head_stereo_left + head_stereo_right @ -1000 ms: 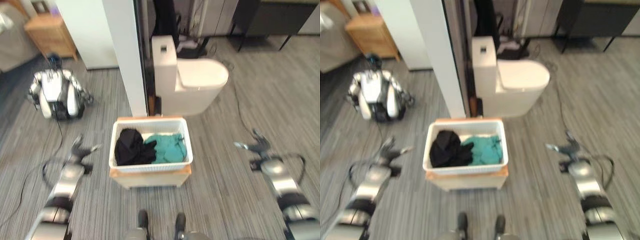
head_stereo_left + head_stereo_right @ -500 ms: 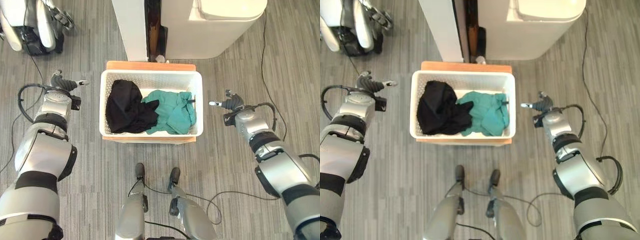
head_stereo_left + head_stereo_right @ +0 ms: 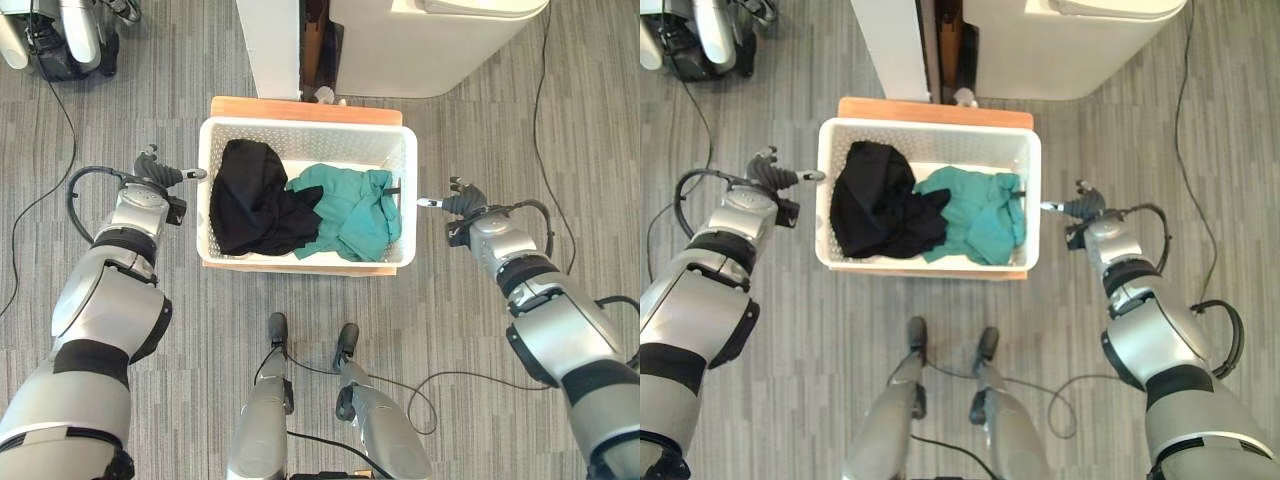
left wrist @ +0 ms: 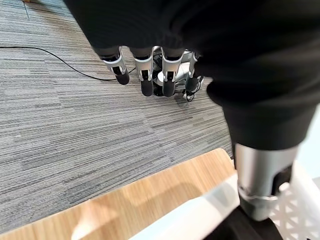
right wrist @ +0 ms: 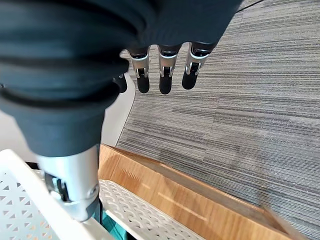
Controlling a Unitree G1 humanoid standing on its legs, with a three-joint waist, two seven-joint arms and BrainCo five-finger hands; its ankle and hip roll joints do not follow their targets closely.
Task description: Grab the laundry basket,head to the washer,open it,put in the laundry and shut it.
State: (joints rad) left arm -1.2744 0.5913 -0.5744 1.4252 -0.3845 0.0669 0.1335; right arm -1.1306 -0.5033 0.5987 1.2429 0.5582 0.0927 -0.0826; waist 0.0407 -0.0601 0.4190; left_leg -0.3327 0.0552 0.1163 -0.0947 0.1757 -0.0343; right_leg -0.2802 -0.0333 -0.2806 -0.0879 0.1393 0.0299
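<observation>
While the basket (image 3: 306,140) sits on a wooden stand (image 3: 300,108), both hands flank it.
Left robot hand (image 3: 160,176) at 9 o'clock, right robot hand (image 3: 458,203) at 3 o'clock, fingers straight, holding nothing; black (image 3: 250,200) and teal clothes (image 3: 350,212) lie inside.

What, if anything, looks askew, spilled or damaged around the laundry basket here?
Nothing stands out. The white laundry basket sits square on its wooden stand, with the black garment and the teal garment inside. The left hand and the right hand are open beside its ends.
</observation>
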